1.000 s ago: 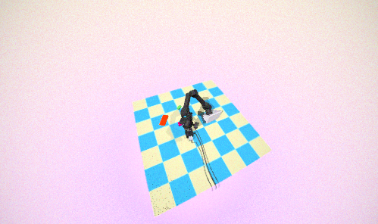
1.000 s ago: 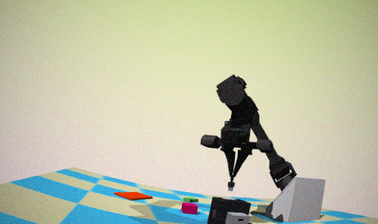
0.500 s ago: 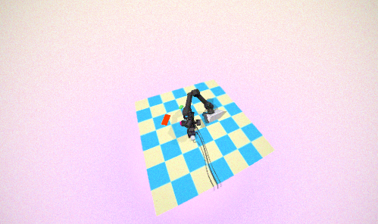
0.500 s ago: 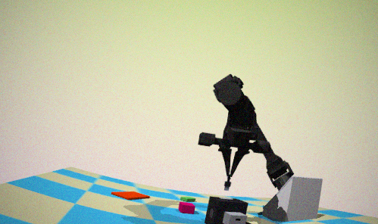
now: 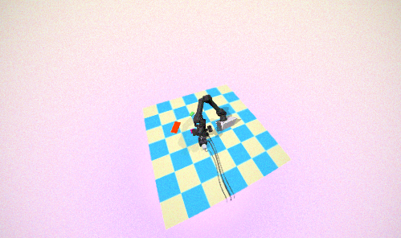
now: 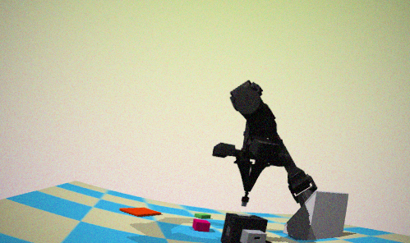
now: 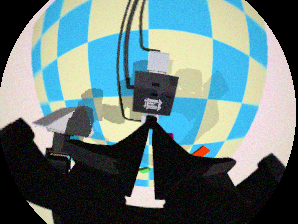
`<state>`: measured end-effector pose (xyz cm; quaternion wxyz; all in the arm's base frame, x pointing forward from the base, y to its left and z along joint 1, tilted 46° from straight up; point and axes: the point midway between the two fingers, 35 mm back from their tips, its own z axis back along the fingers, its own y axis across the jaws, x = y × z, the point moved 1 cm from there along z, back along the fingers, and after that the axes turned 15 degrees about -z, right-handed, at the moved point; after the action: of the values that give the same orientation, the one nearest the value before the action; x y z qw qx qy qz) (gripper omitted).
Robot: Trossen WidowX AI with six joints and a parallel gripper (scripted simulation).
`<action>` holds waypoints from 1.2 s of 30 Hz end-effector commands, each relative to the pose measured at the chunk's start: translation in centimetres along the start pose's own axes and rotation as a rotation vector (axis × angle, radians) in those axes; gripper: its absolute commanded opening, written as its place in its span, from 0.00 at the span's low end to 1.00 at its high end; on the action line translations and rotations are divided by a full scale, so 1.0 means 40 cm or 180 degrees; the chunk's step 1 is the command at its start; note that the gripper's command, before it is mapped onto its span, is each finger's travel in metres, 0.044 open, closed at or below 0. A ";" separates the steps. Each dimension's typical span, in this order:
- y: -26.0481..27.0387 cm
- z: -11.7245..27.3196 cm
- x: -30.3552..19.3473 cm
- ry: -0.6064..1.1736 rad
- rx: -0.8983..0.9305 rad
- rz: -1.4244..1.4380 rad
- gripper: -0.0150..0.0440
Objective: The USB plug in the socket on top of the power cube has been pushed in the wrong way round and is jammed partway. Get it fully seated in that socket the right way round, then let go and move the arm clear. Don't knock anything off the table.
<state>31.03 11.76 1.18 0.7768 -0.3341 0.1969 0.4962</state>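
My gripper (image 6: pixel 246 192) (image 7: pixel 150 124) is shut on the USB plug (image 6: pixel 244 201), which points down with its grey metal tip bare. In the exterior view the plug hangs in the air above the black power cube (image 6: pixel 239 226) (image 7: pixel 156 80), with a visible gap below its tip. In the wrist view the cube's top shows small dark slots and a pale printed mark, and the fingertips appear near the cube's lower edge. The fingers hide most of the plug there, so I cannot tell which way round it is. The arm covers most of the cube in the top view.
A white block (image 5: pixel 204 147) (image 6: pixel 251 236) (image 7: pixel 158 62) sits against the cube, with dark cables nearby. A pink block (image 6: pixel 201 225), a green block (image 6: pixel 202 215) and a flat orange piece (image 5: pixel 175 127) (image 6: pixel 140 212) lie around. A grey wedge (image 6: pixel 329 213) stands by the arm.
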 end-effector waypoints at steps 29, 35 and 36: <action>0.001 -0.007 0.004 -0.0067 0.0017 0.0013 0.25; 0.001 -0.009 0.005 -0.0082 0.0021 0.0015 0.25; 0.001 -0.009 0.005 -0.0085 0.0021 0.0016 0.25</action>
<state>31.11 11.59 0.86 0.7794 -0.3278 0.1895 0.4992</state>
